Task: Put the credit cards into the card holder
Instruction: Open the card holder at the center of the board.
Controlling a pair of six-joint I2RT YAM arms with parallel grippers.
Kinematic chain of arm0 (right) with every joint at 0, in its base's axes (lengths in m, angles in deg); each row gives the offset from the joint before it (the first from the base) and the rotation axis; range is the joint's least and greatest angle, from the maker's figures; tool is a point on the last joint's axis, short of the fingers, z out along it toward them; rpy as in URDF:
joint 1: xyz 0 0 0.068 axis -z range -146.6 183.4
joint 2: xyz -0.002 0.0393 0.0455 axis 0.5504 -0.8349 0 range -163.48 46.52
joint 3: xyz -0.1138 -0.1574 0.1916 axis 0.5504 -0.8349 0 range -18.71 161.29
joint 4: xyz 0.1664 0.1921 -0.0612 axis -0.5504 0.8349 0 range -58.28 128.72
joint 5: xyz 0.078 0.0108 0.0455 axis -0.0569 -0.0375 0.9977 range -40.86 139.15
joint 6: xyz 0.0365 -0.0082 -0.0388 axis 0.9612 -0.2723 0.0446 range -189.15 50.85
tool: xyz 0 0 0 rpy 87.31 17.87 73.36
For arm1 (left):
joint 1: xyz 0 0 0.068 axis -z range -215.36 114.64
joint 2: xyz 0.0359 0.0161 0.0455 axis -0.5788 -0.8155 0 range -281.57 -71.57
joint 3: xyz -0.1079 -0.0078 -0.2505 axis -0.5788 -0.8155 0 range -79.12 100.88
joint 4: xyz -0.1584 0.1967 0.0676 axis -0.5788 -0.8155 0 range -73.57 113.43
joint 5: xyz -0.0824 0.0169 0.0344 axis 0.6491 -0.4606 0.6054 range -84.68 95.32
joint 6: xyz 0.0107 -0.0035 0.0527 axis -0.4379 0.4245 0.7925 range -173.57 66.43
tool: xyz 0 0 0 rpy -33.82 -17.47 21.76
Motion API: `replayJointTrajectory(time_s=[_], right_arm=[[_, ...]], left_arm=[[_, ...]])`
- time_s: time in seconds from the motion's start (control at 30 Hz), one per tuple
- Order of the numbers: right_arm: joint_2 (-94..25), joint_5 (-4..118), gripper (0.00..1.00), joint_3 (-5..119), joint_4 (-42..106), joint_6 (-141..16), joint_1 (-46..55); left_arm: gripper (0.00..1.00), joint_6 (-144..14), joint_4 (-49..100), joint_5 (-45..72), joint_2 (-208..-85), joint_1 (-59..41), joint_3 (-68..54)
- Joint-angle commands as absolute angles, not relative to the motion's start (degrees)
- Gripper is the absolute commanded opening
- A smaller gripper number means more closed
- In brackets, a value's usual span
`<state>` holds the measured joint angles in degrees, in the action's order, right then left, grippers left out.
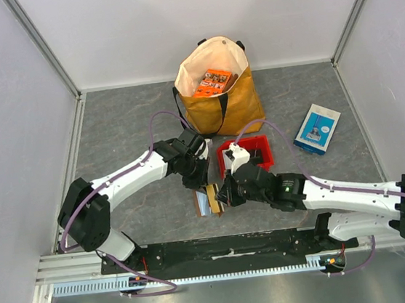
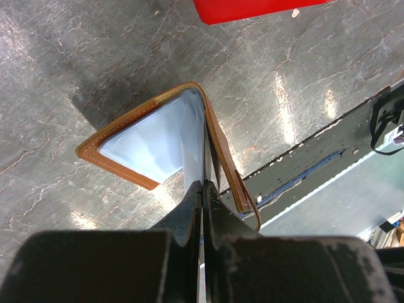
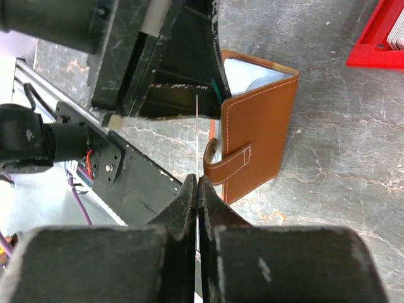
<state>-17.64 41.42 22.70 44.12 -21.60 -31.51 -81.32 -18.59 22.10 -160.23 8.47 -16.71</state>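
Brown card holder (image 3: 259, 139) stands open on the grey surface (image 3: 341, 158); left fingers (image 2: 189, 214) pinched shut on its pale inner edge; right fingers (image 3: 183, 208) closed tight on a thin card (image 3: 197, 139), seen edge-on

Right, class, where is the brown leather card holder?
Top view: the card holder stands centre-front, between left gripper and right gripper, below the red plastic bin.

Bright, even light from overhead, glare streaking the table (image 2: 284, 107), a dark shadow beside the card holder (image 2: 158, 136), wrist-view foregrounds soft.
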Motion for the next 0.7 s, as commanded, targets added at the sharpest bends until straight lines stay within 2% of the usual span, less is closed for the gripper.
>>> replayJointTrajectory(time_s=[0.0, 0.33, 0.37, 0.53, 0.67], right_arm=[[-21.0, 35.0, 0.0, 22.1, 40.2, -16.9, -32.3], [-20.3, 26.9, 0.0, 20.1, 47.9, -18.3, -32.3], [-20.3, 27.0, 0.0, 19.7, 48.1, -18.7, -32.0], [-18.6, 27.6, 0.0, 17.7, 48.1, -20.5, -30.9], [-18.5, 28.8, 0.0, 15.9, 48.1, -21.3, -29.7]], left_arm=[[0.02, -79.4, -19.6, 24.4, -160.3, 8.3, -14.2], [0.02, -77.2, -19.6, 25.3, -160.0, 8.3, -13.4], [0.06, -77.1, -19.6, 25.1, -160.0, 8.3, -13.3], [0.39, -77.2, -19.6, 24.7, -160.6, 8.3, -13.6], [0.5, -78.1, -18.6, 23.2, -158.9, 8.3, -14.7]])
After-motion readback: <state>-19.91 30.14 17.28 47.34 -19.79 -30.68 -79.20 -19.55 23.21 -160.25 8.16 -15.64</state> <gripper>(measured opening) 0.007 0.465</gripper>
